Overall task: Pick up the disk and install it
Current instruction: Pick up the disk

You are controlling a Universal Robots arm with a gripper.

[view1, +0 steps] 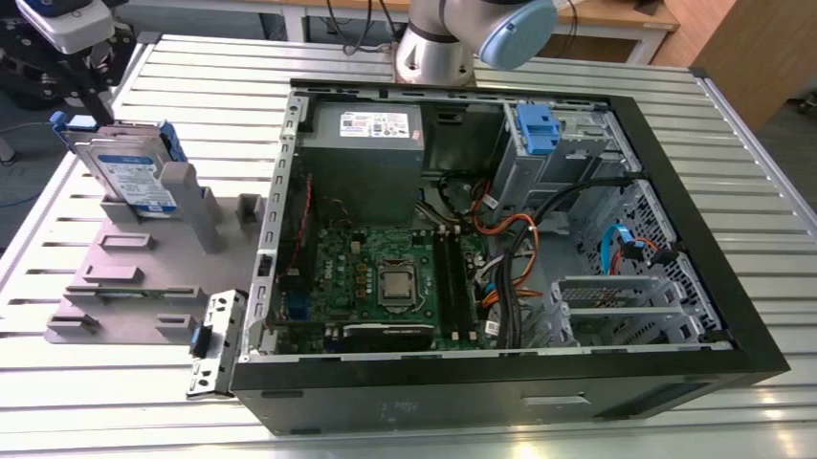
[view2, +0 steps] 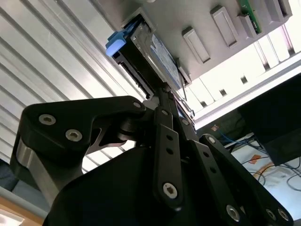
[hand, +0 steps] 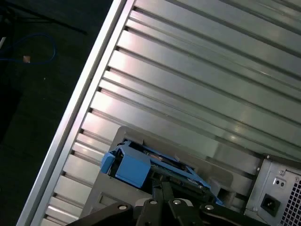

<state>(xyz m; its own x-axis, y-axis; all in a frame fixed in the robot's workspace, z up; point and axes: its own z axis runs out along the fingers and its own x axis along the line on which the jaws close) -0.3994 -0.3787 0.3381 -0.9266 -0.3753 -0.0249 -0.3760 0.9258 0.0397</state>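
Disk (view1: 130,174) stands on edge in the grey fixture (view1: 121,287) at the exterior view's left, outside the open computer case (view1: 715,316). Gripper (view1: 79,107) is directly above it. Fingers (view2: 162,122) are drawn narrow, closed together above the disk's upper blue-railed end.

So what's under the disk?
A grey holder block on the slatted metal table. The disk stands on edge in it. Its bottom edge is hidden behind the holder's raised posts, so how it sits can't be seen.
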